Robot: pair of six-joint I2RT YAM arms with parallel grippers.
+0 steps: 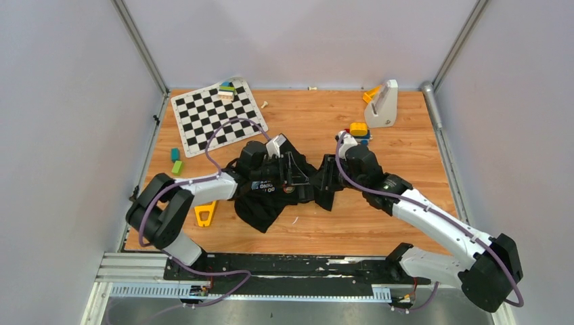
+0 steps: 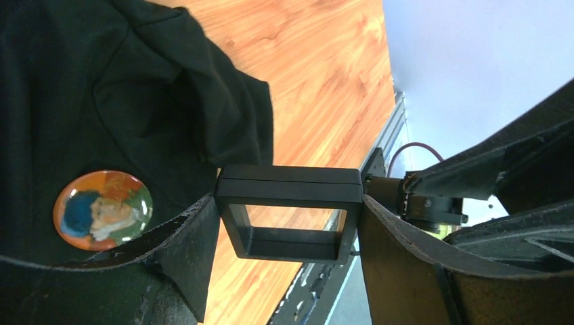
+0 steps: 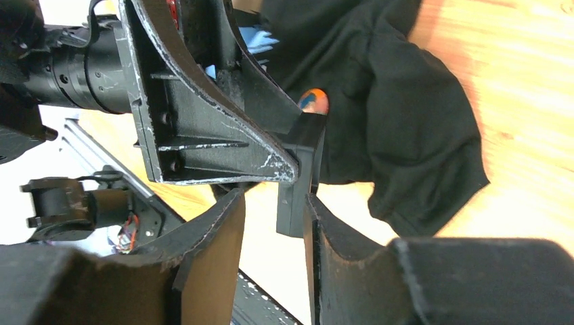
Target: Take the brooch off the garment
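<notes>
The garment (image 1: 269, 203) is a black T-shirt bunched mid-table between the two arms. The brooch (image 2: 103, 210) is a round orange badge with a blue-and-white picture, pinned to the garment (image 2: 101, 88) left of my left gripper (image 2: 288, 223). That gripper is shut on a black square frame (image 2: 289, 184), held by its two sides above the table. In the right wrist view my right gripper (image 3: 274, 210) is part open, short of the frame's (image 3: 298, 176) lower edge. Neither finger (image 3: 332, 237) touches it yet. The brooch (image 3: 313, 101) peeks out behind the frame.
A checkered board (image 1: 218, 115) with blocks lies at the back left, and a white stand (image 1: 382, 105) at the back right. A yellow block (image 1: 358, 127) sits behind the right arm. A yellow piece (image 1: 205, 213) and small green blocks (image 1: 176, 161) lie left of the shirt.
</notes>
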